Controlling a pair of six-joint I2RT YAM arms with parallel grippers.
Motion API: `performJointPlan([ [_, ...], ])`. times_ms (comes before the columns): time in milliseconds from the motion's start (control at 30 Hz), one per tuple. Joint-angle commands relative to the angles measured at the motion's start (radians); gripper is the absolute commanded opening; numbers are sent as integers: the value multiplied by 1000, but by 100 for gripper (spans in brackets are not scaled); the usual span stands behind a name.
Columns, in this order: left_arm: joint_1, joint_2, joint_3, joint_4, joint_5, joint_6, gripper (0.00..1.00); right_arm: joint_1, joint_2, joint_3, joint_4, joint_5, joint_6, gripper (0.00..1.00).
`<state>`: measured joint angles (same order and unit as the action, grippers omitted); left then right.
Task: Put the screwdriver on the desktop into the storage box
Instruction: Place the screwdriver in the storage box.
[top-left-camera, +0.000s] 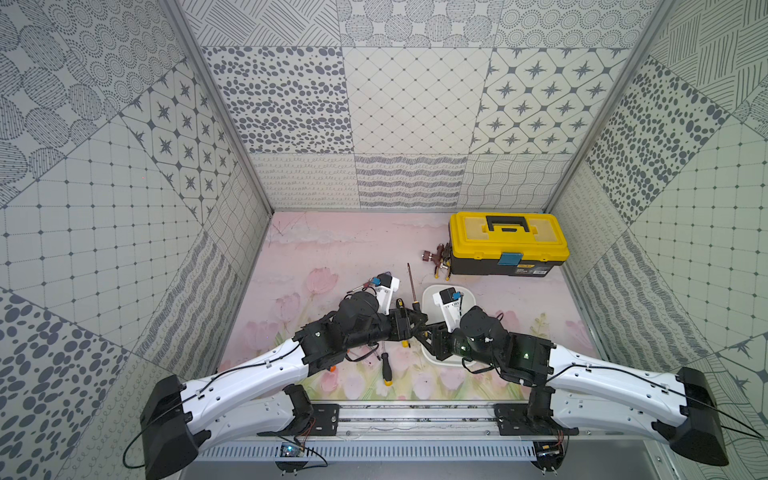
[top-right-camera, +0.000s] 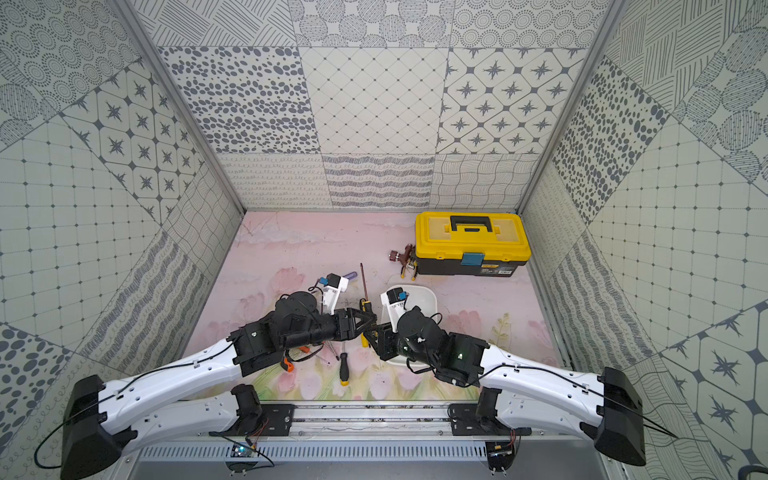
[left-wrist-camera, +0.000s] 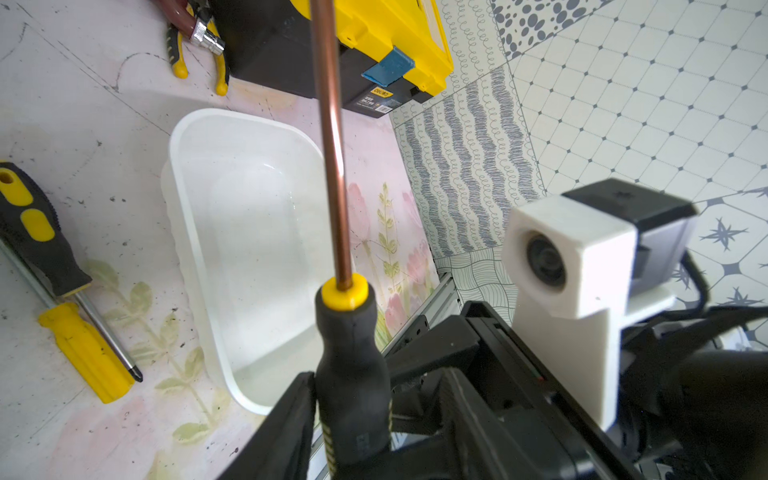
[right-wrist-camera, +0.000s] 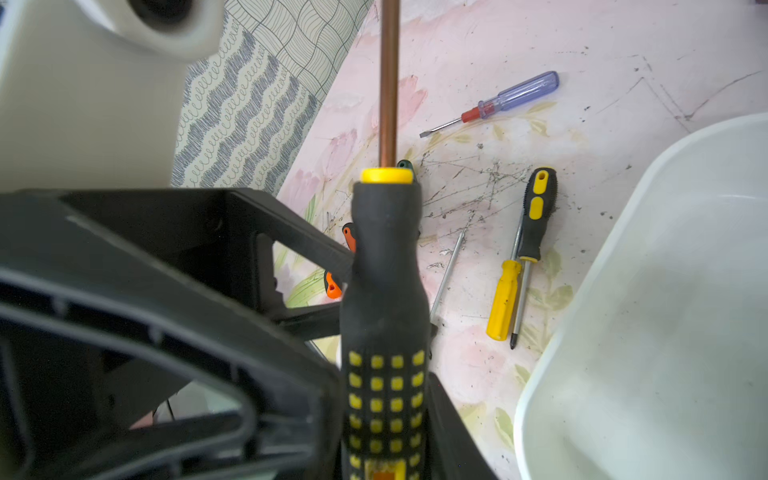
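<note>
- The left arm (top-left-camera: 249, 372) and right arm (top-left-camera: 602, 374) reach in from the outer ends of the base rail. Their forearms converge, so the two claws meet nose to nose over the middle of the desk.
- A Phillips screwdriver (top-left-camera: 386, 368) with a black-and-yellow handle lies on the desktop (top-left-camera: 332, 249) beneath the claws. It touches a yellow-handled screwdriver (right-wrist-camera: 505, 299) laid head to tail beside it.
- The right gripper (right-wrist-camera: 384, 415) is clamped on the handle of the held screwdriver (right-wrist-camera: 384, 270), which has a black grip with yellow squares. Its copper-coloured shaft points toward the back wall.
- That tool is up off the desktop, just beside the white storage box (left-wrist-camera: 249, 232) and not in it.
- The left gripper (left-wrist-camera: 353, 415) has its jaws on either side of the same handle. They are not clamped on it.
- A purple-handled screwdriver (right-wrist-camera: 519, 89) lies farther out on the left.
- Pliers (left-wrist-camera: 178, 54) with yellow-and-black grips lie just beside the yellow-lidded toolbox (top-left-camera: 507, 239) at the back right.
- The toolbox's front label carries print too small to read.
</note>
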<state>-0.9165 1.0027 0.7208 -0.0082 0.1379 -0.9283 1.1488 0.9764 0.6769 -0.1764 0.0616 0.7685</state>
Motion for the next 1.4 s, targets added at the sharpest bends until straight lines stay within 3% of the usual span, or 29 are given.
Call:
performJointPlan([
  [0, -6, 2, 8, 63, -27, -1, 60, 15, -3, 36, 59, -25, -29, 0],
  [100, -5, 10, 11, 60, -45, -7, 58, 23, -6, 31, 67, -26, -31, 0],
  [200, -5, 15, 4, 59, -71, -13, 48, 27, -9, 37, 54, -11, -36, 0],
  [467, -4, -9, -27, 84, -86, -53, 5, 26, -18, 35, 58, -5, -28, 1],
  [500, -3, -13, -29, 84, -89, -58, 0, 26, -20, 35, 60, -7, -25, 7],
  [533, -3, -19, -32, 86, -90, -58, 0, 25, -26, 34, 61, -13, -23, 19],
  [600, 6, -31, -42, 101, -78, -60, 0, 14, -47, 25, 71, -50, -16, 53],
  [633, 13, -42, -60, 143, -52, -63, 0, -4, -67, 10, 96, -97, -8, 64],
  [700, 35, -60, -104, 251, 16, -81, 0, -53, -107, -33, 172, -229, 29, 77],
  [767, 69, -71, -149, 385, 118, -111, 0, -106, -145, -92, 293, -387, 77, 83],
  [867, 108, -73, -185, 538, 251, -147, 0, -129, -171, -127, 358, -492, 104, 83],
  [1067, 136, -69, -228, 768, 409, -185, 0, -148, -181, -161, 391, -519, 123, 80],
  [1367, 152, -143, -249, 765, 419, -135, 0, -196, -229, -186, 337, -523, 131, 79],
])
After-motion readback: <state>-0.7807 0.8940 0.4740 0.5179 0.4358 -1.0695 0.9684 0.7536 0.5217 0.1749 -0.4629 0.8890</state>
